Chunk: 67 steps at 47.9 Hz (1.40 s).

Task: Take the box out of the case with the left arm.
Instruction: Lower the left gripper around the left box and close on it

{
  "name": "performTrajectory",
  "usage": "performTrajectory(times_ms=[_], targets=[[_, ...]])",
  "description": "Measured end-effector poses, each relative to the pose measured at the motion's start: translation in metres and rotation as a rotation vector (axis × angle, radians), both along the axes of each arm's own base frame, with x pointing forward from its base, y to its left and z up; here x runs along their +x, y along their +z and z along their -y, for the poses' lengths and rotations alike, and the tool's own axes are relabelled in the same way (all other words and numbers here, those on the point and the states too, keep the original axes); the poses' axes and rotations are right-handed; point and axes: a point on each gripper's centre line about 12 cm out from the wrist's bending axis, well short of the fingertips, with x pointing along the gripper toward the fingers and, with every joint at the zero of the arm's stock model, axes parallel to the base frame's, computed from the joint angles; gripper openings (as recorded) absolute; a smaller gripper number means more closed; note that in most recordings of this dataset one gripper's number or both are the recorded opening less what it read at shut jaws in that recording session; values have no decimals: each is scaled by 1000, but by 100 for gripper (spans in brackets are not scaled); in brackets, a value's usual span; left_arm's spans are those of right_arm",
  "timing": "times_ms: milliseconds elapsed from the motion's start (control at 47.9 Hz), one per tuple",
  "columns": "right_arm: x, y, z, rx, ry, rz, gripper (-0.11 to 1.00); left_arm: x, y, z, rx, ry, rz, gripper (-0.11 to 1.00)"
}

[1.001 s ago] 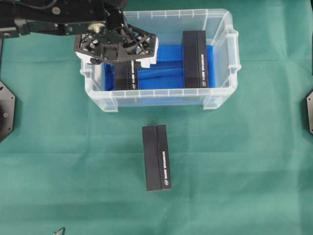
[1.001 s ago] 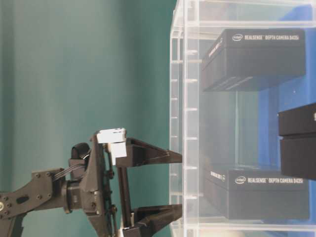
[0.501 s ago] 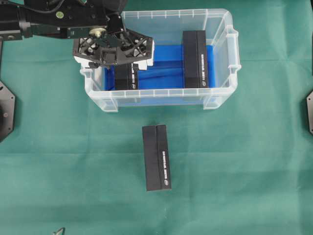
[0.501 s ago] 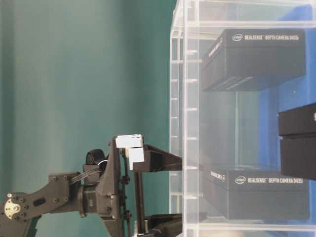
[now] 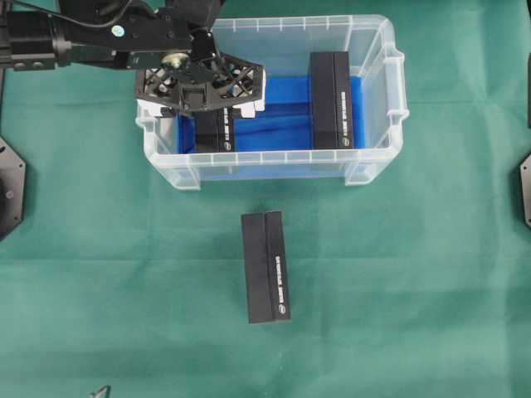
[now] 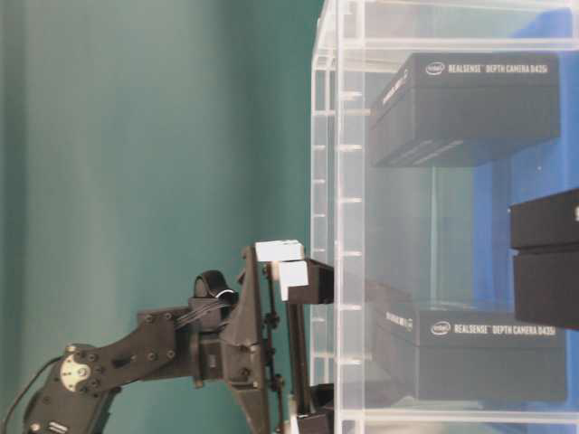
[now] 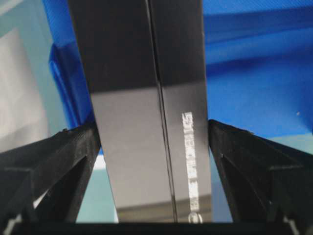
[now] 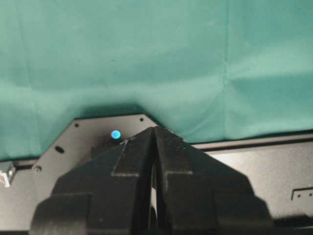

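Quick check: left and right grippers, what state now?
Left gripper: open, jaws on either side of the left box in the case.
Right gripper: shut, empty.

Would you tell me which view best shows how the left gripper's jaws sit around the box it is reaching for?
The left wrist view: the left gripper stands open, one jaw on each side of the box. From overhead, its frame hides most of that box. The table-level view shows both only through the case wall. The right wrist view shows neither.
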Motion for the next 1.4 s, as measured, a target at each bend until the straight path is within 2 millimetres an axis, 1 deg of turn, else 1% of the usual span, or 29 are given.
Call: performTrajectory(times_ms=[480,542,626,647,1189,1398], targets=[[0,-6,0,-2,1,-14,0,-1,-2,-2,-1,12,27,80],[0,-6,0,-2,2,-11,0,-1,-2,-2,-4,15,31,76],[0,-6,0,0,3,-11,0,-1,-2,-2,-7,18,32,64],[0,-6,0,-2,2,-11,0,-1,-2,-2,-7,18,32,64],[0,-6,0,0,1,-9,0,-1,0,2,-6,13,35,64],[0,-6,0,-2,3,-9,0,-1,7,7,-18,31,17,64]])
